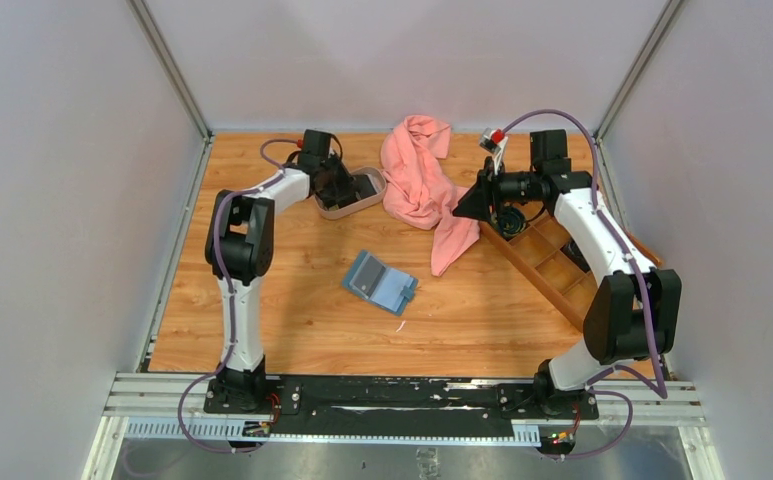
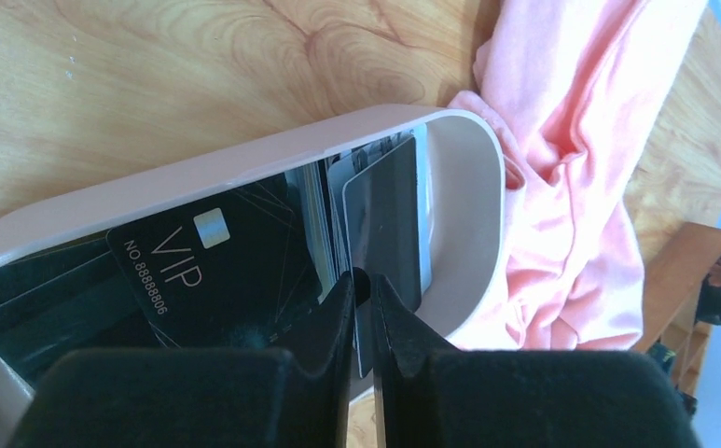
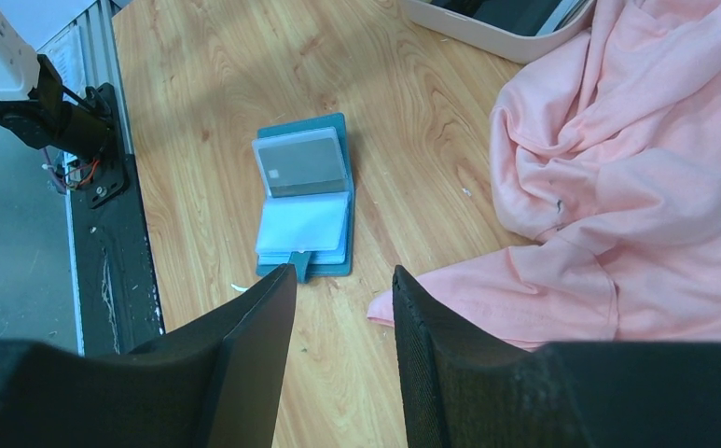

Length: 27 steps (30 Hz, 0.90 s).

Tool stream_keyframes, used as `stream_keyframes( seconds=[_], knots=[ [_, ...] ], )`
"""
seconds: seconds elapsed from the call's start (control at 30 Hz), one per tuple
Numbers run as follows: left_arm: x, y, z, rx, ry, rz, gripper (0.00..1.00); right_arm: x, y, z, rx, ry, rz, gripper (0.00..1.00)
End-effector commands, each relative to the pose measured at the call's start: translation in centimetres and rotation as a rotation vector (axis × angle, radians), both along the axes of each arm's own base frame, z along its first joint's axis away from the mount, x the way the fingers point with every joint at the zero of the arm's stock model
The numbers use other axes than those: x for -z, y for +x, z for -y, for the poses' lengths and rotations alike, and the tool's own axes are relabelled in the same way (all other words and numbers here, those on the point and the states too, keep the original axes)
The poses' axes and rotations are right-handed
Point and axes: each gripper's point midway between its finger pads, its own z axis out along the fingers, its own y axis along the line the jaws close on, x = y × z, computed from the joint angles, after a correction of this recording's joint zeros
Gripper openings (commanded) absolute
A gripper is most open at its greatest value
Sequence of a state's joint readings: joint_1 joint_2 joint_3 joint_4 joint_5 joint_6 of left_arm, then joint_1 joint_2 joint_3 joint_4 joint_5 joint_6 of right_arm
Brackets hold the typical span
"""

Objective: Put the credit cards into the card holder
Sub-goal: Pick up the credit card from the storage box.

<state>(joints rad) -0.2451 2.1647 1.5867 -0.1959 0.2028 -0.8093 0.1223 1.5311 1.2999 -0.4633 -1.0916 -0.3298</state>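
The cards (image 2: 207,271) lie in the far-left tray (image 2: 244,159), where the left hand (image 2: 362,282) pinches one card (image 2: 384,215) by its edge, so it could slip out when lifted; the right hand (image 3: 344,280) hangs half wide, empty, and the holder (image 1: 379,282) lies open in the middle.

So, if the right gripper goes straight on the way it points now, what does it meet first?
Probably the bare table, between the card holder and the pink cloth; depth is unclear.

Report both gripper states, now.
Left gripper: closed on a card standing in the tray.
Right gripper: open, holding nothing.
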Motion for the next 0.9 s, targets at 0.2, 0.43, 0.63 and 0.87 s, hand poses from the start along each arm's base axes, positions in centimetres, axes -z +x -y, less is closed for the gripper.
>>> stream_keyframes(
  seconds=[0.2,0.43,0.63,0.87],
  knots=[
    [-2.7,-0.7,-1.2,0.001,-0.146,0.078,0.00,0.9,-0.1,0.1,-0.009,0.014,-0.028,0.46],
    [-2.3,-0.7,-2.1,0.053,-0.180,0.120,0.00,1.9,0.1,-0.6,-0.027,0.021,-0.073,0.46],
    [-3.0,-0.7,-3.7,0.067,-0.208,0.175,0.00,3.3,0.3,-2.5,-0.075,0.012,-0.110,0.46],
    [-4.2,-1.4,-4.7,0.122,-0.252,0.214,0.00,2.8,1.6,-4.4,-0.120,0.037,-0.125,0.46]
  ],
)
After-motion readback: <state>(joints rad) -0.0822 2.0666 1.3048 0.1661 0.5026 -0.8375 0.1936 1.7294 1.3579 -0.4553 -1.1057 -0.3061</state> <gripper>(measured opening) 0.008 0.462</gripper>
